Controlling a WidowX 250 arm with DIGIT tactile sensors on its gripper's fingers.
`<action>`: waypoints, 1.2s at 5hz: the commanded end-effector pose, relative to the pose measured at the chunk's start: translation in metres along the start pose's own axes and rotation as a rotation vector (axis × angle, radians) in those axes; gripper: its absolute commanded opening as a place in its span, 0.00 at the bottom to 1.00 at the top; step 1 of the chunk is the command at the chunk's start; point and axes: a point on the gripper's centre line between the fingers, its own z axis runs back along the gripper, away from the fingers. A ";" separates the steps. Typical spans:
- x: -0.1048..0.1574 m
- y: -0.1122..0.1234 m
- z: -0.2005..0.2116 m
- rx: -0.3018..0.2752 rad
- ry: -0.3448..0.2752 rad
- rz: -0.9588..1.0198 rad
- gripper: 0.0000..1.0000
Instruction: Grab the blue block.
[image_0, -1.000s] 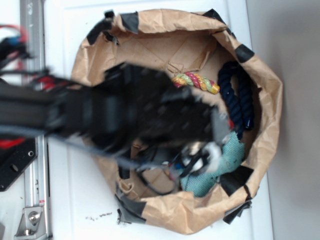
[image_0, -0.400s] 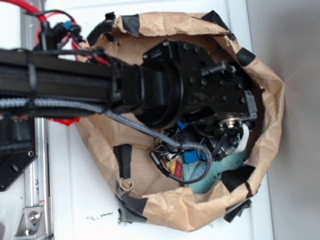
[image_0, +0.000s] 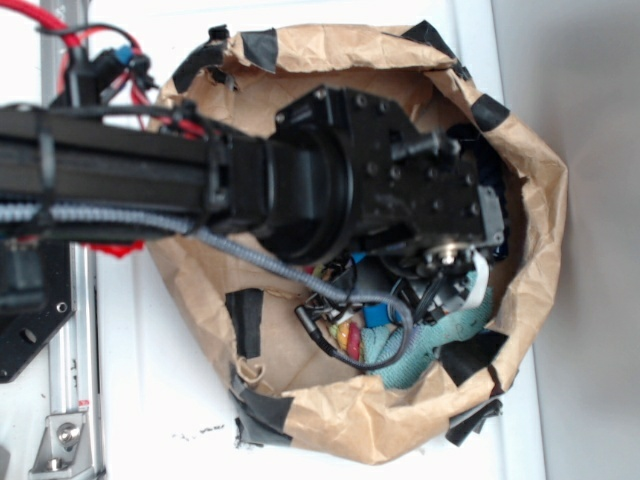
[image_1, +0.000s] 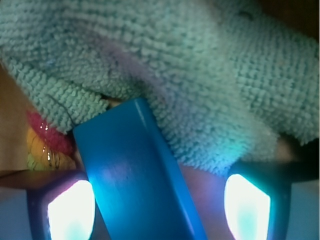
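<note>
The tool (image_1: 159, 200) is down inside the paper bag (image_0: 530, 250), fingers apart either side of the blue block (image_1: 135, 175), which lies against the teal cloth (image_1: 200, 75). Closing and lifting apparently remain.

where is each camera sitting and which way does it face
Exterior: sits overhead, looking down into the paper bag; the black arm reaches in from the left.
Wrist: sits on the gripper, facing the blue block close up, between the glowing jaws, which stand apart; the teal cloth lies behind.
Shared: block, cloth and a bit of the colourful rope.
</note>
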 end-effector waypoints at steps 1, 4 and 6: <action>-0.001 -0.049 -0.028 -0.150 0.079 -0.108 1.00; -0.001 -0.047 -0.027 -0.117 0.059 -0.092 0.00; -0.007 -0.034 0.040 0.083 -0.047 0.001 0.00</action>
